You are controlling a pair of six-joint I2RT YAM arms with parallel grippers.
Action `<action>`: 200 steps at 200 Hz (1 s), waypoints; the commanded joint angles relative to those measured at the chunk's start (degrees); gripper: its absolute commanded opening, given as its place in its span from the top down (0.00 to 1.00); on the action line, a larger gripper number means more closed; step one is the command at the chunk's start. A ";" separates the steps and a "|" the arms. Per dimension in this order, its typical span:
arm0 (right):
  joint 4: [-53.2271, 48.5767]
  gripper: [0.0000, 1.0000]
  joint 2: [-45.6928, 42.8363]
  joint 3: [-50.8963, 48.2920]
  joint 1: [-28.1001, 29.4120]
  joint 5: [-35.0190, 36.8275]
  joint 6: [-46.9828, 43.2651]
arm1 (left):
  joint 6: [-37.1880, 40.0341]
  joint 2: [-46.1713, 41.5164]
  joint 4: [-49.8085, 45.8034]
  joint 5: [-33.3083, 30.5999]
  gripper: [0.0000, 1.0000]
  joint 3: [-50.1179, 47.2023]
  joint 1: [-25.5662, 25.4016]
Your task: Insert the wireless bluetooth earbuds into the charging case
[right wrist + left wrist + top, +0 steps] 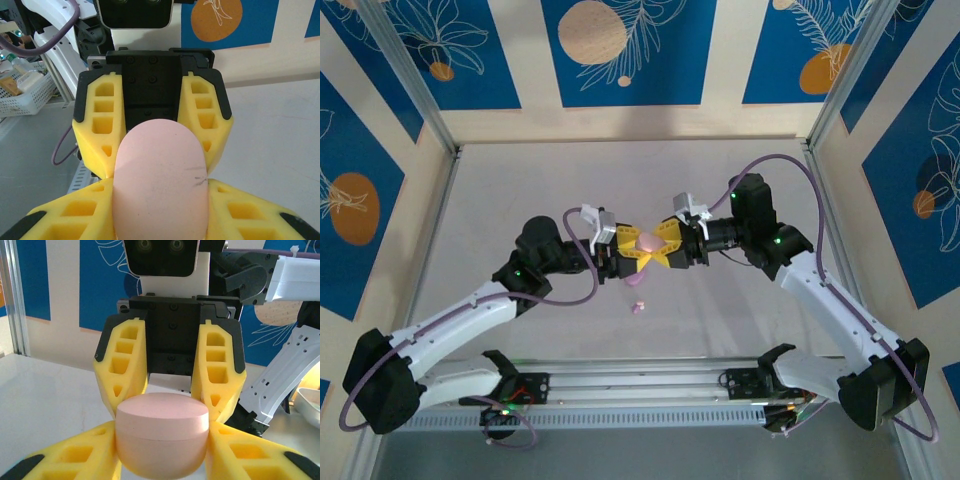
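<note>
A pink oval charging case hangs in the air over the middle of the table, its lid closed. My left gripper comes at it from the left and my right gripper from the right. In the left wrist view the case sits between my left gripper's yellow fingers, which touch both its sides. The right wrist view shows the case with its broad oval face to the camera, clamped in my right gripper. A tiny pink earbud lies on the table just below the case.
An aluminium rail runs along the near edge between the arm bases. Metal frame posts and patterned walls enclose the table. A white basket stands off the table on the left of the right wrist view.
</note>
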 commanded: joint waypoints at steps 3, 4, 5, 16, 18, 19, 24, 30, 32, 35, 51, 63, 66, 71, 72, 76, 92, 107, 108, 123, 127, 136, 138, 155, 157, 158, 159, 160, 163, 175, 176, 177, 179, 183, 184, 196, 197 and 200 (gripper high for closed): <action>1.38 0.66 -0.22 0.64 0.62 -0.58 -0.32 | -0.42 0.52 0.33 1.56 0.64 2.35 -0.32; 1.38 0.66 -0.23 0.64 0.62 -0.54 -0.32 | -0.43 0.47 0.32 1.56 0.65 2.35 -0.32; 1.43 0.66 -0.24 0.59 0.62 -0.57 -0.32 | -0.40 0.45 0.32 1.60 0.65 2.30 -0.32; 1.39 0.66 -0.42 0.49 0.54 -0.52 -0.40 | -0.08 0.18 0.15 1.41 0.69 2.18 -0.28; 1.33 0.66 -0.42 0.46 0.49 -0.47 -0.44 | 0.02 0.11 0.14 1.32 0.70 2.17 -0.29; 1.32 0.66 -0.42 0.50 0.46 -0.44 -0.47 | 0.05 0.05 0.14 1.26 0.71 2.13 -0.26; 1.16 0.65 -0.50 0.46 0.38 -0.28 -0.49 | 0.25 -0.13 0.03 1.09 0.73 2.01 -0.24; 0.98 0.63 -0.60 0.43 0.23 0.12 -0.40 | 0.56 -0.46 -0.03 0.68 0.75 1.83 -0.30; 0.96 0.62 -0.60 0.38 0.19 0.15 -0.34 | 0.68 -0.56 -0.04 0.57 0.75 1.78 -0.27; 0.83 0.62 -0.60 0.42 0.06 0.30 -0.32 | 0.79 -0.73 -0.04 0.32 0.76 1.62 -0.28; -0.10 0.58 -0.90 0.12 -0.72 0.87 -0.44 | 1.15 -1.78 0.78 -0.90 0.79 0.82 -0.31; -0.74 0.55 -1.19 -0.24 -1.20 1.40 -0.49 | 1.24 -2.28 1.27 -1.29 0.80 0.42 -0.25; -0.90 0.54 -1.30 -0.32 -1.30 1.42 -0.49 | 1.23 -2.36 1.34 -1.33 0.81 0.29 -0.30; -1.12 0.53 -1.40 -0.46 -1.47 1.51 -0.57 | 1.31 -2.41 1.28 -1.28 0.80 0.32 -0.27; -1.18 0.53 -1.39 -0.49 -1.48 1.51 -0.57 | 1.35 -2.39 1.28 -1.27 0.80 0.37 -0.29; -1.36 0.52 -1.40 -0.59 -1.57 1.51 -0.62 | 1.23 -2.38 1.26 -1.17 0.81 0.33 -0.29; -2.47 0.51 -1.39 -0.56 -1.67 1.64 -1.18 | 1.13 -2.21 1.28 -0.82 0.81 0.46 -0.28; -3.16 0.50 -1.47 -0.43 -1.84 2.02 -1.44 | 1.00 -2.03 1.52 -0.71 0.81 0.50 -0.30; -3.21 0.50 -1.47 -0.42 -1.89 2.03 -1.40 | 0.94 -2.03 1.53 -0.72 0.81 0.50 -0.31; -4.00 0.49 -1.78 -0.47 -2.24 2.30 -1.65 | 0.83 -2.11 1.68 -0.90 0.81 0.42 -0.27; -4.17 0.49 -1.89 -0.51 -2.35 2.30 -1.68 | 0.78 -2.14 1.70 -0.98 0.81 0.42 -0.27; -4.48 0.49 -2.08 -0.68 -2.62 2.39 -1.71 | 0.79 -2.20 1.63 -0.99 0.81 0.42 -0.27; -4.49 0.49 -2.15 -0.68 -2.74 2.35 -1.61 | 0.85 -2.20 1.59 -1.01 0.81 0.48 -0.27; -4.58 0.48 -2.59 -1.03 -3.24 2.41 -1.42 | 0.91 -2.29 1.53 -1.06 0.81 0.50 -0.26; -4.58 0.48 -2.61 -1.01 -3.27 2.46 -1.38 | 0.95 -2.29 1.47 -1.03 0.81 0.50 -0.29; -4.58 0.48 -2.61 -1.07 -3.30 2.43 -1.42 | 0.91 -2.29 1.46 -1.05 0.81 0.50 -0.26; -4.58 0.48 -2.62 -1.10 -3.37 2.41 -1.39 | 0.89 -2.29 1.46 -1.02 0.81 0.50 -0.29; -4.58 0.48 -2.66 -1.07 -3.40 2.45 -1.38 | 0.92 -2.29 1.46 -1.01 0.81 0.50 -0.31; -4.58 0.48 -2.74 -1.12 -3.47 2.35 -1.30 | 0.88 -2.29 1.45 -1.07 0.81 0.50 -0.19; -4.67 0.47 -2.89 -1.21 -3.68 2.35 -1.32 | 0.87 -2.21 1.42 -1.00 0.81 0.58 -0.27; -4.67 0.47 -2.89 -1.21 -3.69 2.33 -1.30 | 0.83 -2.21 1.43 -0.99 0.81 0.59 -0.30; -4.67 0.47 -2.93 -1.21 -3.69 2.32 -1.29 | 0.80 -2.21 1.44 -0.99 0.81 0.59 -0.31; -4.67 0.47 -2.89 -1.21 -3.69 2.24 -1.33 | 0.83 -2.20 1.41 -0.99 0.81 0.59 -0.28; -4.54 0.47 -2.88 -1.21 -3.77 2.07 -1.21 | 0.78 -2.12 1.45 -0.95 0.81 0.65 -0.27; -4.48 0.47 -2.88 -1.21 -3.78 2.01 -1.16 | 0.83 -2.12 1.45 -0.92 0.81 0.67 -0.25; -3.45 0.47 -2.71 -1.17 -3.78 1.16 -0.25 | 0.70 -1.86 1.54 -0.68 0.81 0.85 -0.25; -3.36 0.47 -2.66 -1.19 -3.78 1.12 -0.10 | 0.65 -1.86 1.54 -0.66 0.81 0.85 -0.24; -3.01 0.47 -2.56 -1.26 -3.71 0.78 0.21 | 0.65 -1.79 1.59 -0.57 0.81 0.90 -0.31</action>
